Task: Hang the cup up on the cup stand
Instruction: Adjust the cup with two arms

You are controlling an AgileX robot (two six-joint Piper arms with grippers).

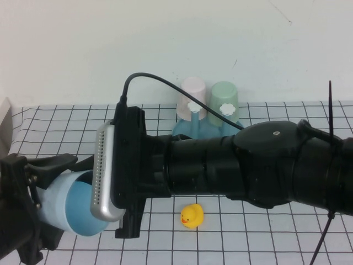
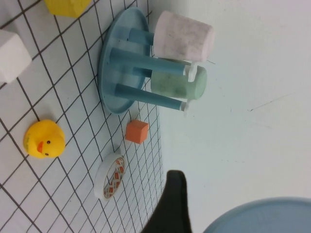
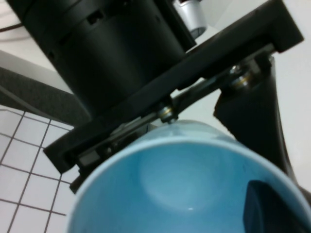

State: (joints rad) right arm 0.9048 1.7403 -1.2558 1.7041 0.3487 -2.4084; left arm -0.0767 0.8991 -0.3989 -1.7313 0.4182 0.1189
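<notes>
The light blue cup point(image 1: 77, 207) hangs on its side above the table's front left, mouth facing right. My right gripper point(image 3: 286, 206) is shut on its rim, with one finger point(image 3: 269, 208) inside the cup point(image 3: 160, 189). In the high view the silver wrist camera hides that gripper. My left gripper point(image 1: 58, 199) stands open around the cup's closed end. In the left wrist view a gap shows between its finger point(image 2: 171, 204) and the cup point(image 2: 267, 218). The cup stand point(image 1: 185, 131) sits at the back centre. A pink cup point(image 1: 192, 98) and a green cup point(image 1: 223, 102) sit on its pegs.
A yellow rubber duck point(image 1: 192, 215) lies on the grid mat in front of the stand. The left wrist view also shows an orange cube point(image 2: 137, 131), a tape roll point(image 2: 110, 175), a white block point(image 2: 12, 56) and a yellow object point(image 2: 67, 6). The right arm spans the table's middle.
</notes>
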